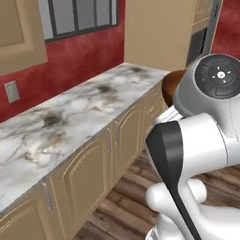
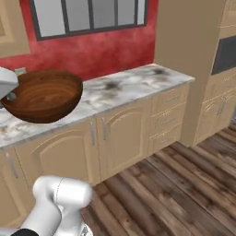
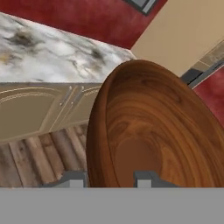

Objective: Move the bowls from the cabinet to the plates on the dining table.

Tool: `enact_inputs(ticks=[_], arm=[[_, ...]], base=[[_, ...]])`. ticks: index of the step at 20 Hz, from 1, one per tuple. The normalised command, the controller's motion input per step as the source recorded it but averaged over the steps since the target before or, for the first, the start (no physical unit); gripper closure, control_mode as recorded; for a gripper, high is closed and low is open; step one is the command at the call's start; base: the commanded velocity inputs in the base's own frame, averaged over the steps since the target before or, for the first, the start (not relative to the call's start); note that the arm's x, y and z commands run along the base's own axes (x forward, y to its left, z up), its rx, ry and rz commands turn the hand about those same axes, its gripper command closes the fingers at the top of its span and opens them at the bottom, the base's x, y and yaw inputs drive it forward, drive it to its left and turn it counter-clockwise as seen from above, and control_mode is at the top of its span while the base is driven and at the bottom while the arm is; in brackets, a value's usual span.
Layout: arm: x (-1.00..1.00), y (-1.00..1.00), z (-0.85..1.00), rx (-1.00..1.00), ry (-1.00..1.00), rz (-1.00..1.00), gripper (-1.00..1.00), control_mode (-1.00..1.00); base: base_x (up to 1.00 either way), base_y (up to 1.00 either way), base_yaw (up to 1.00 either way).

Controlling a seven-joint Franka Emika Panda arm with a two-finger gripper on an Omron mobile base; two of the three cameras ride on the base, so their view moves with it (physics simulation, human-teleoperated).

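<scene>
While your marble surface (image 2: 133, 87) runs along the red wall (image 2: 92, 50) above arched-panel cabinets (image 2: 122, 138), you carry a reddish-brown bowl (image 2: 44, 94) in the air, off that surface, over the wood floor (image 2: 175, 184). Your fingers (image 3: 148, 178) pinch its rim, one inside, one outside.

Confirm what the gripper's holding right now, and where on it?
The gripper holds a reddish-brown wooden bowl by its rim, one fingertip outside the wall, the other inside. The bowl is carried tilted, off the marble counter.
</scene>
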Motion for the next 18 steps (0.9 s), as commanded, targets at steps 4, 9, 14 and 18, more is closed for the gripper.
enact_inputs(ticks=[4,9,14,18], arm=[[0.0,0.0,0.0,0.0,0.0,0.0,1.0,1.0],[0.0,0.0,0.0,0.0,0.0,0.0,1.0,1.0],[0.0,0.0,0.0,0.0,0.0,0.0,1.0,1.0],[0.0,0.0,0.0,0.0,0.0,0.0,1.0,1.0]], base=[[0.82,0.06,-0.46],[0.67,-0.06,-0.6],[0.54,-0.15,-0.67],[0.58,-0.07,-0.66]])
